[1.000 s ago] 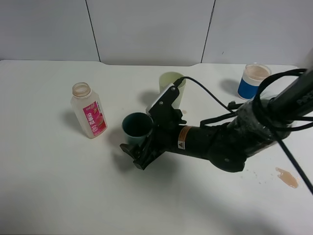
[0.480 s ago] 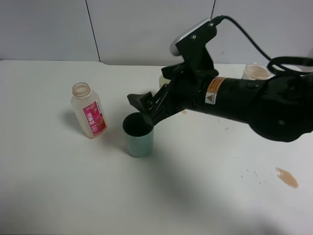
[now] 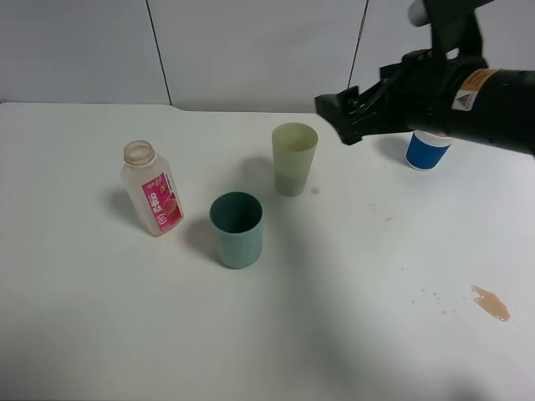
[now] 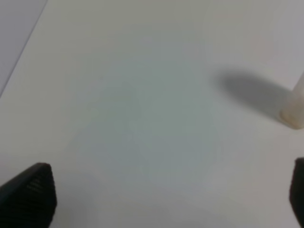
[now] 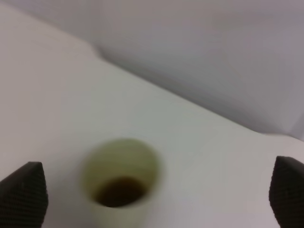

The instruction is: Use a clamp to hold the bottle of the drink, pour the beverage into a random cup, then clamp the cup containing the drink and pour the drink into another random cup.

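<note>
Exterior high view: bottle (image 3: 153, 188) is clear plastic w/ pink label, cap off, upright near the left-centre of the bench (image 3: 100, 334). Teal cup (image 3: 236, 229) is a matte tapered tumbler, upright just right of the bottle, nothing touching it. Pale green cup (image 3: 294, 158) is the same shape, translucent-looking, upright toward the far edge, apart from the teal one. Blue cup (image 3: 428, 150) w/ a white band stands near the far right corner, partly hidden behind the right arm. Small brownish puddle (image 3: 491, 303) lies near the right edge, w/ a few specks beside it and a spot by the green cup.

Bench is smooth matte white; behind its far edge a plain grey panelled wall w/ dark seams.

Right gripper (image 3: 347, 118) hangs in the air over the far side, black fingers spread apart, holding nothing. Right wrist view is blurred: green cup (image 5: 121, 179) from above w/ dark liquid at the bottom, finger tips (image 5: 23, 192) wide at both sides. Left wrist view: fingers (image 4: 29, 194) wide apart, nothing between, over bare bench; bottle base (image 4: 297, 108) at the frame edge.

Vs 1 s ago: right arm was low, fingers round the teal cup; 0.5 s ago lifted just above its rim; now up and away to the far right. Teal cup sits about where it was; bottle and green cup unmoved.
</note>
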`<state>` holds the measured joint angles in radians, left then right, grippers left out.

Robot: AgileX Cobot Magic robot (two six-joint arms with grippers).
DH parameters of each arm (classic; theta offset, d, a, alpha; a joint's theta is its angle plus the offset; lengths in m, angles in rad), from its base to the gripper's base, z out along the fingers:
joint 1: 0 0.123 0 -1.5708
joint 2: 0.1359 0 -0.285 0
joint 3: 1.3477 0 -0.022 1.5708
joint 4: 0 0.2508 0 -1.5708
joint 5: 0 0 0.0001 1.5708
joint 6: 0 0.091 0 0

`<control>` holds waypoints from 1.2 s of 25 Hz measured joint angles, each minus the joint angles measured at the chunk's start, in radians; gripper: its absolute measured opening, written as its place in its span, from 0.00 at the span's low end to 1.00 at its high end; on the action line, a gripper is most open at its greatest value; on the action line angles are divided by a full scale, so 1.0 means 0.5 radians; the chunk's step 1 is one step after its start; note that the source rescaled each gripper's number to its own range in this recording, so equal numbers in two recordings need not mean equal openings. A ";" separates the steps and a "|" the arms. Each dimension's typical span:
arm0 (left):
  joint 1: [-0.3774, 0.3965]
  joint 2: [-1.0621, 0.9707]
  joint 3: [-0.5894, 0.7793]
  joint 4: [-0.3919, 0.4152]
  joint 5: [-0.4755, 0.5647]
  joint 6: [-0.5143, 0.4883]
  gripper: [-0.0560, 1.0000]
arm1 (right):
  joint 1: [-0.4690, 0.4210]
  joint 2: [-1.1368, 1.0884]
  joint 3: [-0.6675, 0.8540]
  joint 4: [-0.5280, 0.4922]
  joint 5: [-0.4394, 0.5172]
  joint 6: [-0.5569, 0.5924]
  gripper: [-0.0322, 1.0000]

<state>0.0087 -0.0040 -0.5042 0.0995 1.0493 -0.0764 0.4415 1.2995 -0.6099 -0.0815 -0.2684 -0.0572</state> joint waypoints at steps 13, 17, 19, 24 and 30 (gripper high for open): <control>0.000 0.000 0.000 0.000 0.000 0.000 1.00 | -0.786 -0.842 0.000 0.000 0.688 0.002 0.77; 0.000 0.000 0.000 0.000 0.000 0.000 1.00 | -1.072 -1.172 0.000 0.003 0.937 0.002 0.77; 0.000 0.000 0.000 0.000 0.000 0.000 1.00 | -1.180 -1.343 0.000 0.025 1.098 0.002 0.77; 0.000 0.000 0.000 0.000 0.000 0.000 1.00 | -1.252 -1.744 0.000 0.071 1.403 0.002 0.77; 0.000 0.000 0.000 0.000 0.000 0.000 1.00 | -1.253 -2.139 0.000 0.132 1.862 0.002 0.77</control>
<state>0.0087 -0.0040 -0.5042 0.0995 1.0493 -0.0764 -0.1851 0.2298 -0.6099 -0.0156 0.6628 -0.0563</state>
